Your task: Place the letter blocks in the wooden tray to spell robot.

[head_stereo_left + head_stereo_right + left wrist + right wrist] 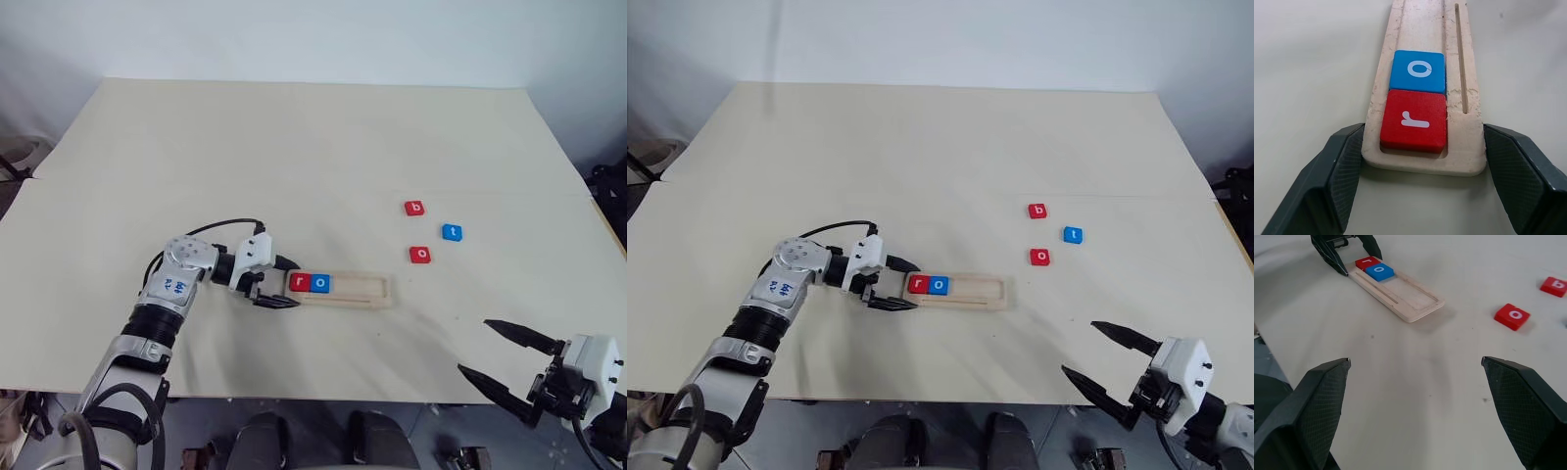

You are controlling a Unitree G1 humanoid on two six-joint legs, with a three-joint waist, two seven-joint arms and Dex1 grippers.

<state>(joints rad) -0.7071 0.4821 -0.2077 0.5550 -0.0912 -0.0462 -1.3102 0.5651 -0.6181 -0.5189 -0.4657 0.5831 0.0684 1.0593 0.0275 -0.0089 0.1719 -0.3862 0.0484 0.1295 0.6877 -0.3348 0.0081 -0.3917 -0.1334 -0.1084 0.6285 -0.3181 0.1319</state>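
Note:
The wooden tray (362,290) lies on the table near the middle front. A red r block (300,283) and a blue o block (320,284) sit side by side in its left end. My left gripper (294,285) reaches in from the left. Its fingers (1347,161) press against both long sides of that end, around the r block (1415,117). Loose on the table to the right lie a red b block (414,208), a blue t block (452,232) and a red o block (420,254). My right gripper (474,347) hangs open and empty over the front right edge.
The pale table (294,147) stretches wide behind the tray. Its front edge (323,398) runs just below my right gripper. Dark equipment (605,181) stands beyond the right edge.

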